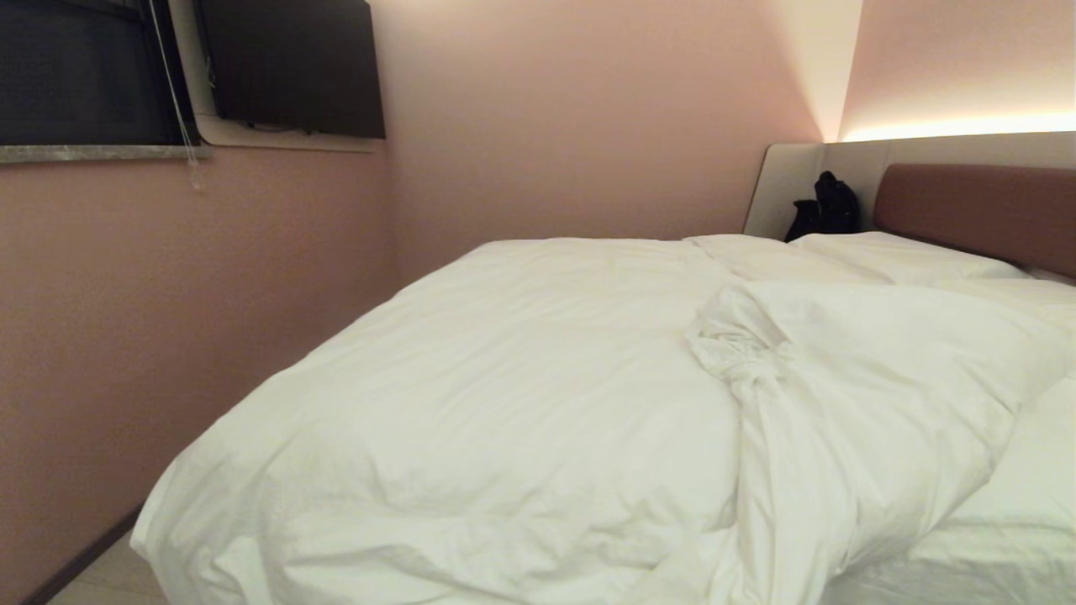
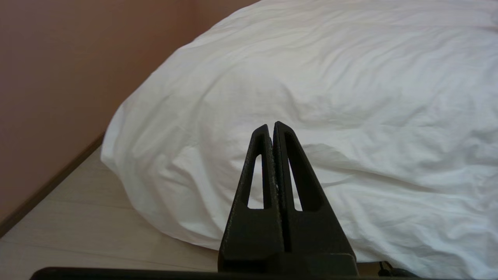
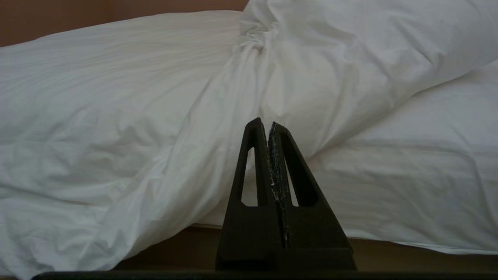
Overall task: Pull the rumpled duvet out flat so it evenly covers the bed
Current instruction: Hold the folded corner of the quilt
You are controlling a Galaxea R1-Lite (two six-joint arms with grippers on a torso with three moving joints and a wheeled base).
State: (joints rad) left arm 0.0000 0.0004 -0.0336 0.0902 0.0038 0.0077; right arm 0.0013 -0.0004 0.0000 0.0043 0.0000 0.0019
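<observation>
Duvet (image 1: 504, 395) lies bunched leftward, twisted fold running from the near side edge toward the middle; left pincer (image 2: 271, 126) and right pincer (image 3: 264, 123) clenched, empty.

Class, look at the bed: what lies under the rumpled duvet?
Right of the duvet's bunched fold, the bare mattress sheet shows. Elsewhere the duvet hides the bed beneath it.
</observation>
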